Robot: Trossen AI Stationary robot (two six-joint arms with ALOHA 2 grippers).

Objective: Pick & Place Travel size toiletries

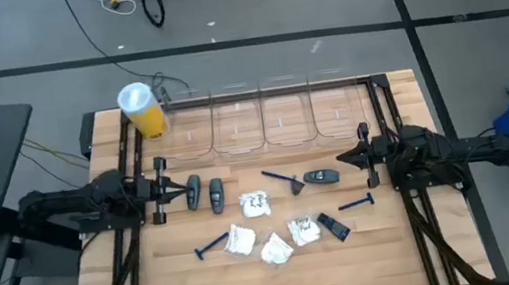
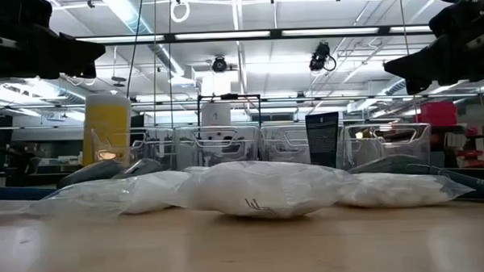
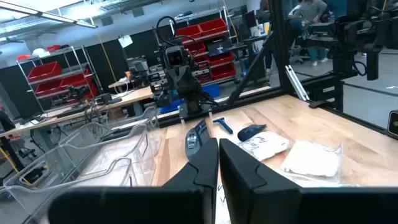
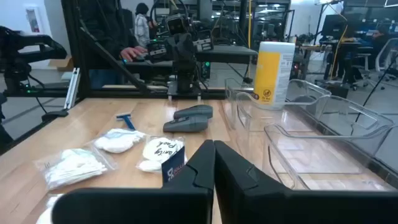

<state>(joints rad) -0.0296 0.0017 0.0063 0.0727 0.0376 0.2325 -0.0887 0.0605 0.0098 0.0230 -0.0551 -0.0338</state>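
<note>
While both of my arms wait low at the counter's (image 1: pixel 284 270) sides, my left gripper (image 1: pixel 162 188) sits at nine o'clock with its fingers pressed together on nothing, and my right gripper (image 1: pixel 362 155) at three o'clock is likewise closed and empty.

Between them the travel size toiletries lie spread on the pale wooden planks. Two dark grey oval pieces (image 1: pixel 206 194), smooth and rounded, lie just beside my left gripper. Soft, crinkled white plastic packets (image 1: pixel 270 231) cluster from the centre toward six o'clock. Thin blue razors (image 1: pixel 212 245) lie around them: one at seven o'clock, one near the centre, one at four o'clock. At twelve o'clock stands a row of clear plastic bins (image 1: pixel 261 119), with a yellow cylinder (image 1: pixel 143 112) at eleven o'clock.
</note>
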